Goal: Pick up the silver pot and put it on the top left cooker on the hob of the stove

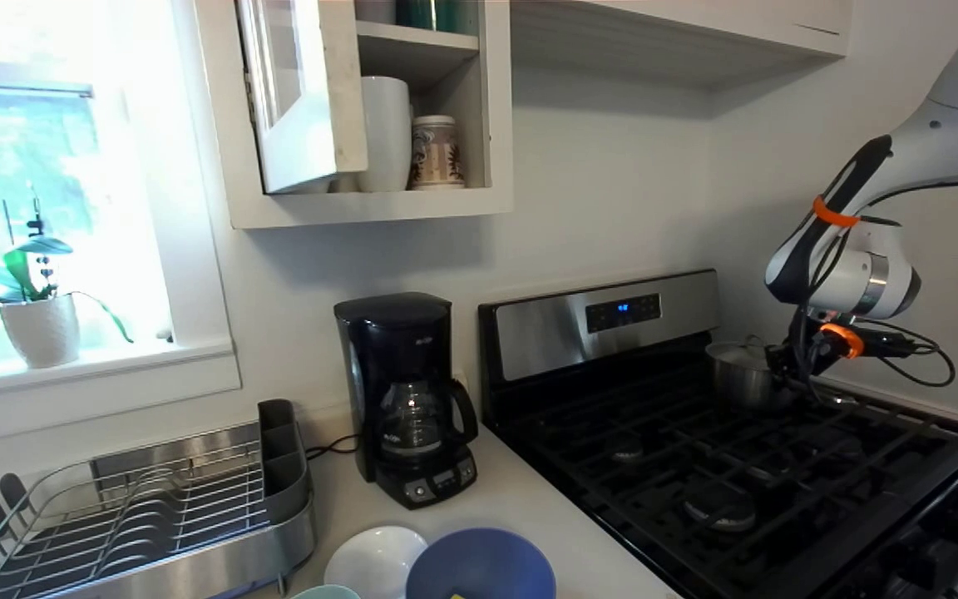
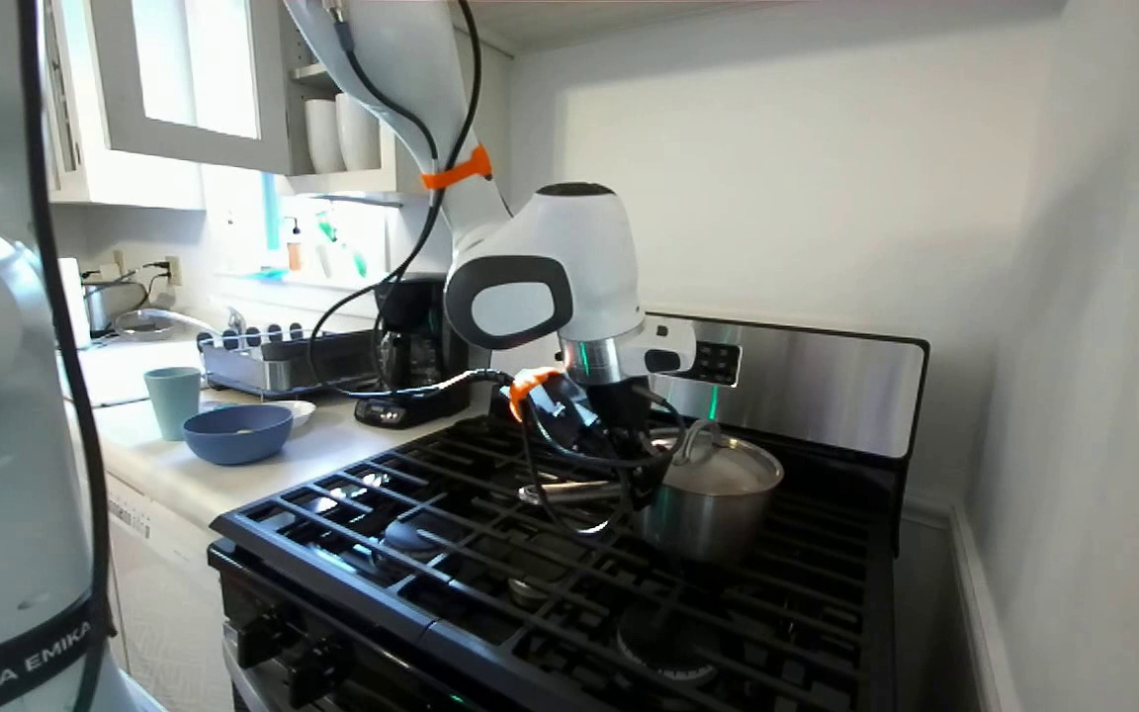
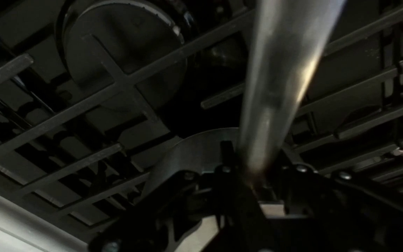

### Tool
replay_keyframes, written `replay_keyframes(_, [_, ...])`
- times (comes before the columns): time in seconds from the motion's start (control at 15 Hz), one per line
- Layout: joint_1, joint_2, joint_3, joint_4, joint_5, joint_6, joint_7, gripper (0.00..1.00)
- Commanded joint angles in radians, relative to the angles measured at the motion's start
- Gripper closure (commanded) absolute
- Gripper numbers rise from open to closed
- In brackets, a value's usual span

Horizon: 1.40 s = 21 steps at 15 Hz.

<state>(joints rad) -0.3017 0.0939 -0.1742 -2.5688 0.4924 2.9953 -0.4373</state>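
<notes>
Wrist view, and here is the gripper (image 3: 254,175), its two fingers pressed in on the thin steel handle (image 3: 289,80), pinching it right up by the wall of the silver pot (image 3: 194,154). Black grate bars (image 3: 82,104) run beneath.

Over to an exterior view: the pot is upright, lid (image 2: 728,467) on with a metal loop on top, at the far right part of the hob (image 2: 332,580), near the steel back panel (image 2: 827,391). Does its base touch the iron? Too dark there, I cannot tell. The handle points out toward the near side, the white arm (image 2: 569,257) bent down above it.

In an exterior view, the far left burner (image 1: 627,452) lies to the left of the pot, well apart from it, under its own grate. The display (image 1: 623,312) glows blue. Left of the hob, on the counter (image 1: 520,499), stands the black coffee maker (image 1: 392,333), glass carafe (image 1: 411,420) in place; farther left, the dish rack (image 1: 204,566). On the near side, a blue bowl (image 1: 487,553) sits beside a white plate (image 1: 367,561). Up above, a cupboard (image 1: 497,108) has its door (image 1: 304,146) swung out, a tall white cup (image 1: 385,133) inside.
</notes>
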Motion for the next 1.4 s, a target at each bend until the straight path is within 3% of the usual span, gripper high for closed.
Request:
replay_keyframes(0.0, [-0.015,-0.110,0.043,-0.040,0.113,-0.012,-0.124,0.94])
replay_keyframes(0.2, [-0.006,-0.142,0.043,-0.061,0.142,-0.023,-0.182,0.94])
replay_keyframes(0.73, [0.014,-0.313,0.047,-0.230,0.016,-0.061,-0.303,0.94])
replay_keyframes(0.8, [0.012,-0.288,0.056,-0.188,0.018,-0.083,-0.328,0.94])
replay_keyframes(1.33, [0.050,-0.359,0.126,-0.182,0.024,-0.215,-0.493,0.94])
